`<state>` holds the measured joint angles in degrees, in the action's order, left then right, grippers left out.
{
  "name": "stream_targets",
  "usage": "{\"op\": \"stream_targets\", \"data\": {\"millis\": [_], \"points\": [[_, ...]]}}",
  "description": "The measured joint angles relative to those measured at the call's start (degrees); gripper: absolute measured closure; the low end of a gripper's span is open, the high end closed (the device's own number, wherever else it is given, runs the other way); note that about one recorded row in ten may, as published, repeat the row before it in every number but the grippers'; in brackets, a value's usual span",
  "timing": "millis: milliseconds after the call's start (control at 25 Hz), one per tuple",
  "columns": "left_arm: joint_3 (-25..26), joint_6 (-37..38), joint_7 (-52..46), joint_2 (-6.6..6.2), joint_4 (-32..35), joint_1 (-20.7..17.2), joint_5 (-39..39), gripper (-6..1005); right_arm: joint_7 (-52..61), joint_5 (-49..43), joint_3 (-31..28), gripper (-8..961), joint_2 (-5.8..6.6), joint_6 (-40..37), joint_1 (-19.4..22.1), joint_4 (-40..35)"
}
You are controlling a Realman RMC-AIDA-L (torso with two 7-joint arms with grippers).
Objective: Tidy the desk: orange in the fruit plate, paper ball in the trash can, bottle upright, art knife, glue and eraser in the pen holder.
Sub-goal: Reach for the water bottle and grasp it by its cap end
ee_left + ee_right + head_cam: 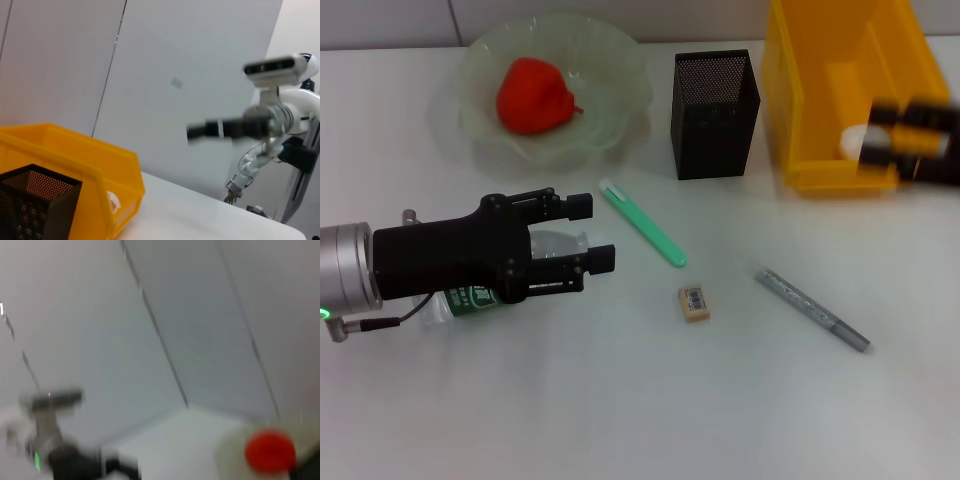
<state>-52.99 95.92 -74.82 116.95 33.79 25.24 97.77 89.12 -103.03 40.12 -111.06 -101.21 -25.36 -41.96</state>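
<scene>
The bottle (505,290) lies on its side on the desk (620,400), directly under the left pincer (598,232). Its long axis runs left to right, along the same line as the arm. The cap end points to the right, seen between the two fingers. The pincer is wide open above the bottle and holds nothing. The left arm is clearly the nearer one. The right pincer (910,130) is far away, above the trash can (800,110), and it is open. To stand the bottle up, I think the fingers must close on its body first.
</scene>
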Motion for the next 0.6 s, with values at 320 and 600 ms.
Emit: {"op": "stream_targets", "data": {"millis": [320,600], "points": [[0.00,-0.80,-3.09,-0.68,0.68,0.69,0.32,252,-13.57,-9.04,-0.27,216,-4.45,5.24,2.57,-0.11],[-0.48,-1.23,-15.73,-1.77,4.86,6.81,5.20,252,-16.94,-9.64,0.06,220,-6.04,9.49,2.89,1.30]]}}
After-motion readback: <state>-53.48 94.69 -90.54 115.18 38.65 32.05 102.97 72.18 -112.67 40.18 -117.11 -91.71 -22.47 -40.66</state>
